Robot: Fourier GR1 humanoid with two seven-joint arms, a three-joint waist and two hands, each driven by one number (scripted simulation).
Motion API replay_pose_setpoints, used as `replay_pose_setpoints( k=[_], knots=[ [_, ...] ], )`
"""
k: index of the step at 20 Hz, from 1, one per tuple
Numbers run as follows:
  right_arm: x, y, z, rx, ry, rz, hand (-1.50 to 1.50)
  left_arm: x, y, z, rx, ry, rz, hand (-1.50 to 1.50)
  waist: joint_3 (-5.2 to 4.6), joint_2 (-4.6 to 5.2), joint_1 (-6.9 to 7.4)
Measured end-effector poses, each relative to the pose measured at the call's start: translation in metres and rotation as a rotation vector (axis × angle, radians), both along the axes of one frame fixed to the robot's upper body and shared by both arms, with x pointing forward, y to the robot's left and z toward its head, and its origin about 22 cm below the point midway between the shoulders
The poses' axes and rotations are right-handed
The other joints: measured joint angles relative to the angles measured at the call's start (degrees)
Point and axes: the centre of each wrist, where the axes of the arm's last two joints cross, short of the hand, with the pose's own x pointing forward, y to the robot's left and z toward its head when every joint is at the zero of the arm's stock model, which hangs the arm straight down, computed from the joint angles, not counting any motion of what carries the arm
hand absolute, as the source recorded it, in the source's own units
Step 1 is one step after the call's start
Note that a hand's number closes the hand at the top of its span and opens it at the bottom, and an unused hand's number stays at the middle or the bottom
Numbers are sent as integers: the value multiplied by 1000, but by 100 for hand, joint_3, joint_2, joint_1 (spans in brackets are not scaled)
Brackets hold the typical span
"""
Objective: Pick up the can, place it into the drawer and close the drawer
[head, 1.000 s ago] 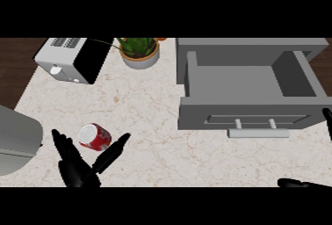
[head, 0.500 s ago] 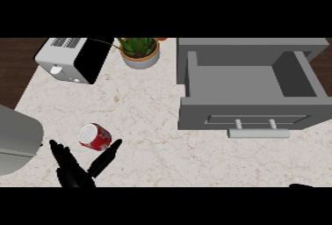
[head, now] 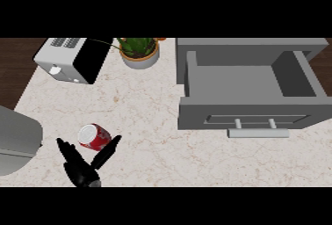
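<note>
A red can (head: 95,136) with white markings stands upright on the marble counter at the lower left. My left hand (head: 81,168) sits just below it, open, with its fingers and thumb spread in a V on either side of the can's near side; whether they touch it I cannot tell. The grey drawer (head: 250,115) stands pulled open at the right, its inside bare, with a bar handle (head: 256,124) on its front. My right hand is out of the picture.
A white and black toaster (head: 71,59) stands at the back left. A potted plant (head: 140,52) is beside it. A grey rounded appliance (head: 16,140) juts in at the left edge, close to the can.
My left hand has shifted only a little, staying close to the can. My right hand, seen at the right and lower edge a second ago, has left the view.
</note>
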Motion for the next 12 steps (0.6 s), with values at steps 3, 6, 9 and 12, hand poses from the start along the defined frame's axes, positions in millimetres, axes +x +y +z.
replay_pose_setpoints(
  k=[3, 6, 9, 12],
  knots=[
    [-4, -3, -4, -4, -2, 0, -150, 2, 6, -9, 2, -1, 9, -150, 2, -1, -1],
    [1, 1, -5, -1, -1, 1, -150, 6, 17, -17, 5, -7, 4, -150, 2, 0, 3],
    [6, 1, -7, -7, -2, 0, -150, 17, 28, -24, 11, -18, -10, -150, 2, 2, -3],
    [5, -5, -2, -9, -5, -2, -150, 21, 33, -26, 15, -32, -40, -150, 7, -2, -5]
  ],
)
